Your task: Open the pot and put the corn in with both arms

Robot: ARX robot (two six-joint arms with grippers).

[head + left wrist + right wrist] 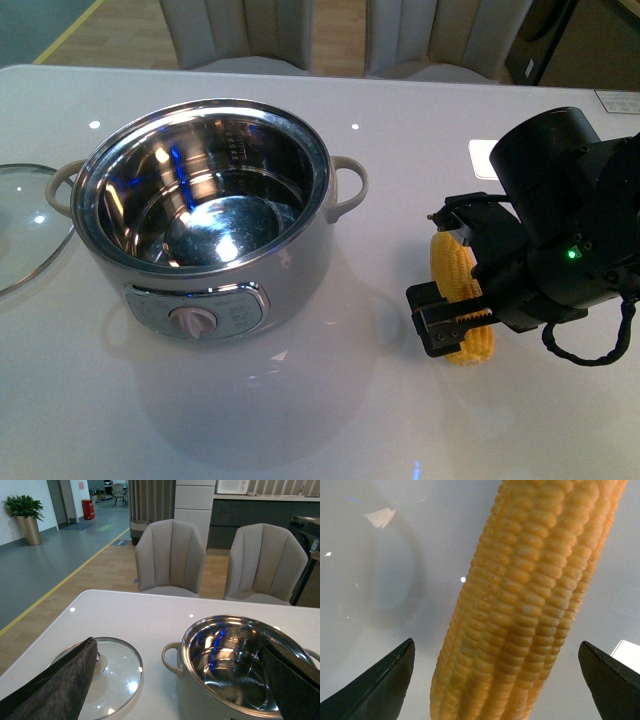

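Note:
The pot (290, 270) stands open on the white table, left of the middle, its steel bowl empty. It also shows in the left wrist view (200, 690). The corn (455, 275) lies on the table to the pot's right. My right gripper (450, 268) is open and straddles the corn, one finger on each side, not touching it. In the right wrist view the corn (520, 605) lies between the two spread fingertips (380, 685). My left gripper (175, 690) is open and empty above the table, in front of the glass lid (117, 667) and the pot. It is out of the front view.
The glass lid (20, 225) lies flat at the table's left edge. A small white card (482, 158) lies behind the right arm. Two beige chairs (170, 555) stand behind the table (330, 420).

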